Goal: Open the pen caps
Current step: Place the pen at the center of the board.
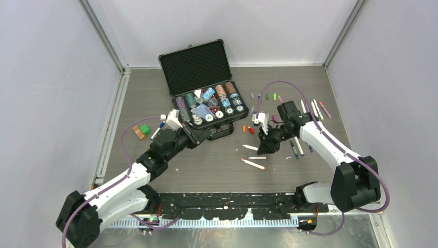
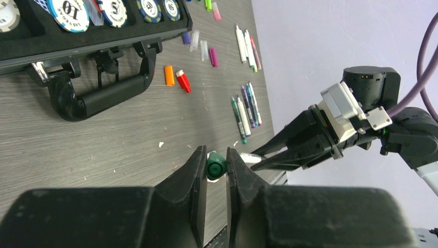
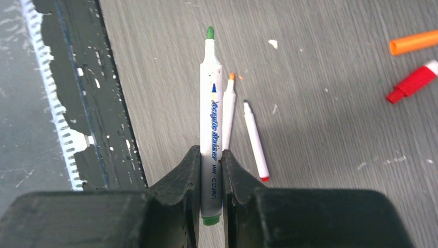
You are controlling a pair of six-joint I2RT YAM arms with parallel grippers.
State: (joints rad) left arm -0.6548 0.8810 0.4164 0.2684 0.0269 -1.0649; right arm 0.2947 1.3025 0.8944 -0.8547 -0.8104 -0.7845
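Green cylindrical cap [image 2: 216, 168], slim white pen [image 3: 212, 119]

Black hard case [image 1: 227, 120] sits open toward the far edge of the grey wood-grain worktop [image 1: 217, 175], left of centre. Its lid [image 1: 195, 66] stands tilted back, lined with dark foam. The base holds rows of round striped poker chips [image 1: 209, 95], some on edge in their slots, others lying loose and face-up on top. Seen close, one chip [image 2: 69, 13] reads 10. The case handle [image 2: 98, 95] faces the near edge, and I note a latch between its arms.

Near the left edge are a green block [image 1: 145, 129] and an orange-brown block [image 1: 138, 132], side by side, too small to identify.

A scuffed, chipped black strip [image 1: 232, 204] runs along the near edge, with a white toothed band [image 1: 206, 222] just outside it. White specks [image 3: 272, 44] dot the wood.
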